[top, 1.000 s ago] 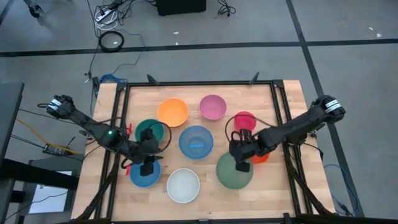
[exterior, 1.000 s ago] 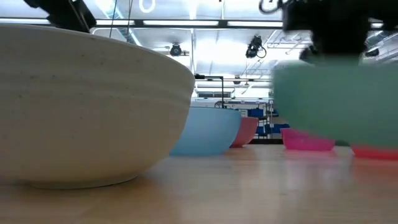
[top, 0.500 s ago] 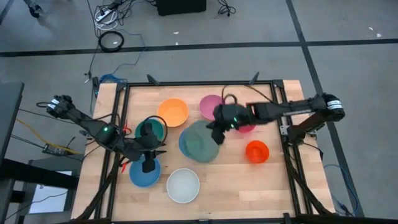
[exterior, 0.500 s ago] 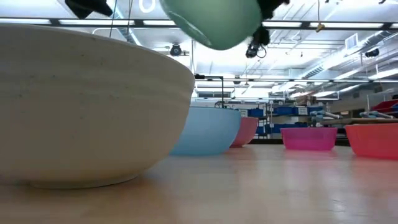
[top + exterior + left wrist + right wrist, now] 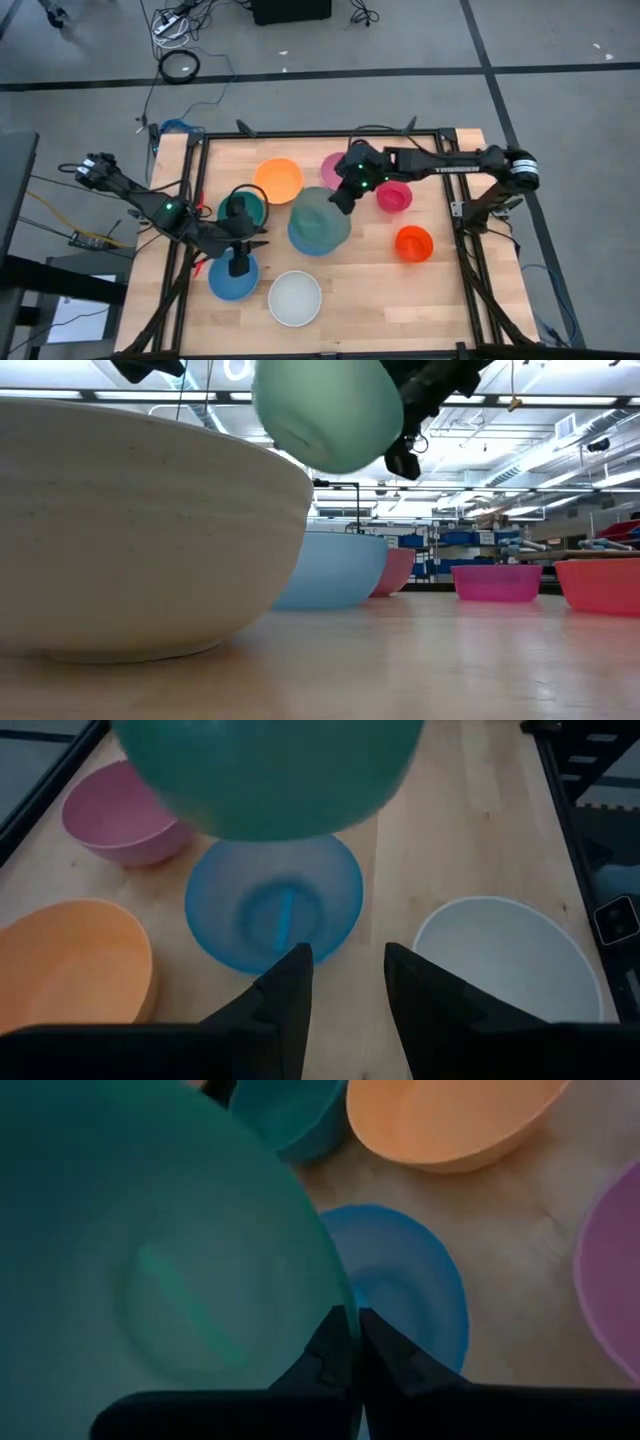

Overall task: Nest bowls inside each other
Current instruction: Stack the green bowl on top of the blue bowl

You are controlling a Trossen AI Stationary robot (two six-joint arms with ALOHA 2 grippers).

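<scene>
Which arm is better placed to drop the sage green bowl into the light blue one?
Right: the right gripper is shut on the sage green plastic bowl, airborne over the light blue plastic bowl. The left gripper hovers elsewhere, empty.

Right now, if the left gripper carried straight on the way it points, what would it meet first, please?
Probably the light blue bowl on the table: it lies just beyond the left gripper and its open fingers. The sage green bowl, carried by the right gripper, hangs above that line, though depth is unclear.

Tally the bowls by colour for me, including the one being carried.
Orange: 1
Pink: 1
Magenta-red: 1
Orange-red: 1
Teal green: 1
Blue: 2
White: 1
Sage green, held by the right gripper: 1
Total: 9
</scene>
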